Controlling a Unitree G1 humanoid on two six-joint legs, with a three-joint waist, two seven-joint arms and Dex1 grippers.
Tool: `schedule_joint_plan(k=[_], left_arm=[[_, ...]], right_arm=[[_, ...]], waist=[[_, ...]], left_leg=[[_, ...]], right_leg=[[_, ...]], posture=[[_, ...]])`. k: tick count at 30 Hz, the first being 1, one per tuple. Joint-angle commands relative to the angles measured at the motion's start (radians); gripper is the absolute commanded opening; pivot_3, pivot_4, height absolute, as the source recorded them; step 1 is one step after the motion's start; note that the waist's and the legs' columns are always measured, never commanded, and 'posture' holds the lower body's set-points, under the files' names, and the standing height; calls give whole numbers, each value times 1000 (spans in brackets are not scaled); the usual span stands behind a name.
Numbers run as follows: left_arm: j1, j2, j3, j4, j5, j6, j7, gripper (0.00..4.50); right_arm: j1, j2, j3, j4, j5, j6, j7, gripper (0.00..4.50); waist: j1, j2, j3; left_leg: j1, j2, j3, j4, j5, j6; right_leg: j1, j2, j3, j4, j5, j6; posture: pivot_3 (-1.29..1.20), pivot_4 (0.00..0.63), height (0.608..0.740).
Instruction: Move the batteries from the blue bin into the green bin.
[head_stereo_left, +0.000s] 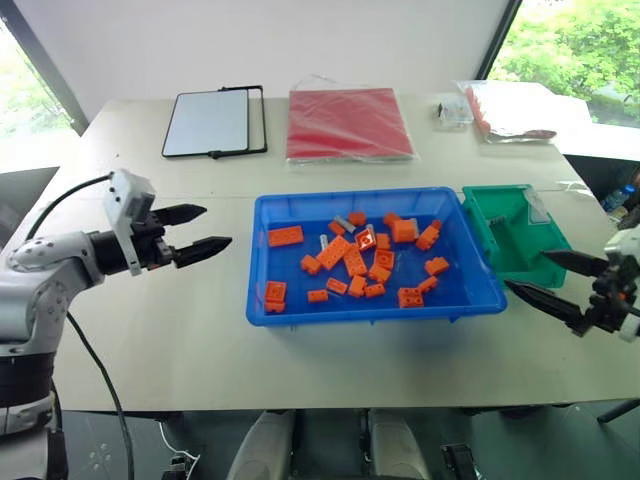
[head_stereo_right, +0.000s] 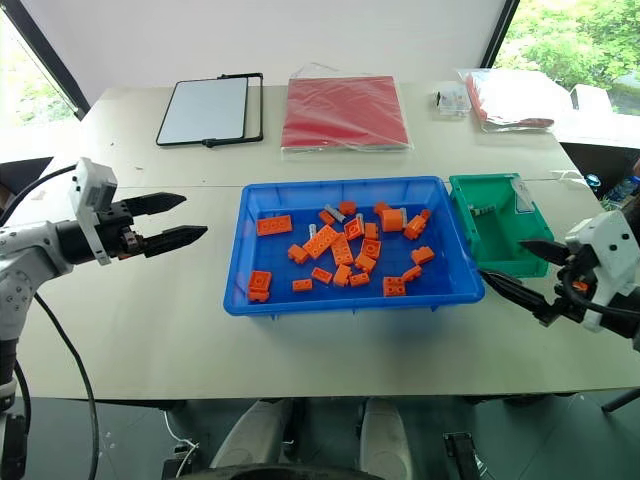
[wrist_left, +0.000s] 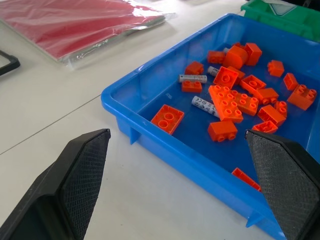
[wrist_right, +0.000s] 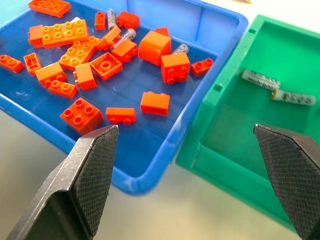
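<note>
Hovering over bare table (head_stereo_left: 180, 330) at far left: left gripper (head_stereo_left: 198, 229), fingers spread wide, nothing between them, pointing toward the blue bin (head_stereo_left: 300, 307) and well short of its left wall.

Back edge of table, left to right: white board in a black frame (head_stereo_left: 207, 122), flat; red packet (head_stereo_left: 349, 123) in clear wrap; small clear bag (head_stereo_left: 453, 110); another clear bag with red contents (head_stereo_left: 515, 108).

Centre: blue bin, long side across the table. Orange bricks (head_stereo_left: 350, 262) scattered over its floor, most bunched in the middle and right half. Batteries (wrist_left: 204, 105) lie among them. Left wrist view shows two clearly: one tucked against the big brick plate, one further back beside a small brick (wrist_left: 191, 86). A third end peeks out near the rounded brick (wrist_left: 235, 56). Right wrist view gives grey cylinders in the same far cluster.

Just right of the blue bin, walls almost touching: green bin (head_stereo_left: 540, 269). Two batteries lie on its floor near the far end, close together, roughly end to end, as seen from the right wrist.

Far right: right gripper (head_stereo_left: 550, 277), fingers wide apart, empty, held at the near right corner of the green bin, above table level, pointing in toward the two bins.
</note>
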Motion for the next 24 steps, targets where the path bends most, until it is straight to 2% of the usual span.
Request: schedule_joint_plan(k=[1, 24], left_arm=[[-24, 18, 21, -7, -14, -2, -10, 4500], [8, 28, 22, -57, -26, 18, -24, 4500]], right_arm=[[-12, -4, -28, -4, 14, -9, 6, 4435], [-75, -33, 56, 52, -28, -53, 29, 4435]], waist=[[-1, 0, 0], [-2, 0, 0]], left_leg=[[0, 0, 0, 0, 0, 0], [0, 0, 0, 0, 0, 0]], right_leg=[[0, 0, 0, 0, 0, 0], [0, 0, 0, 1, 0, 0]], posture=[[0, 150, 731], [0, 150, 731]])
